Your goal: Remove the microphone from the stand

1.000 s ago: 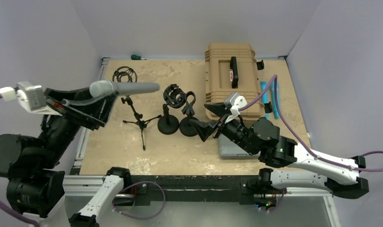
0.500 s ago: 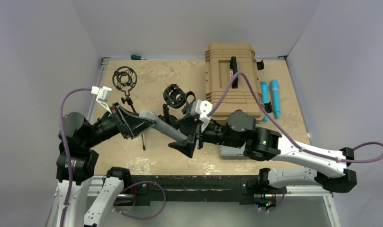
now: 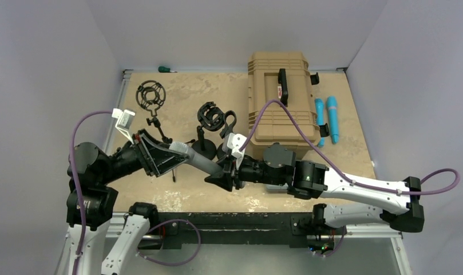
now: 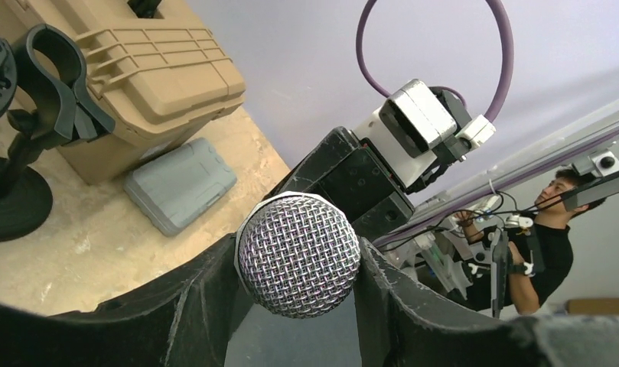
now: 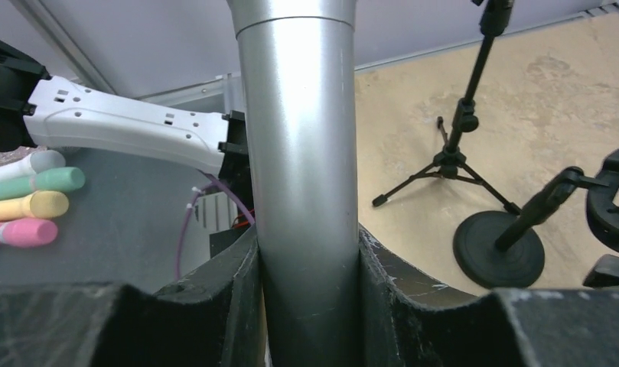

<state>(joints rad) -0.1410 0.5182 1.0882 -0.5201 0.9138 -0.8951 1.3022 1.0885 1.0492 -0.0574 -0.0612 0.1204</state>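
While both sets of fingers are on the microphone (image 3: 201,161), I judge the removal itself done: it hangs in the air above the desk (image 3: 229,86), spanning the gap between the two grips, and no stand I can see carries it. The left fingers (image 4: 203,298) are clamped on either side of the mesh head (image 4: 298,252). The right fingers (image 5: 214,306) are clamped on the silver handle (image 5: 306,153), which runs from their grip across to the left fingers. Just beyond the right fingers stand the tripod stand (image 5: 459,149) and a round-base stand (image 5: 499,248), both apart from the microphone. What worries me is two arms locked on one rigid thing. If I drive them out of step, the handle could twist or slide in the right fingers. The rounded mesh could also squirt out of the left pair, as a dome gives flat pads little to bite on. If I release one side before the other hold is sure, the free end may swing down and strike the desk. From above, the left fingers overlap the tripod's legs, but they are well clear above them. A careless sweep on that side could tip it over.
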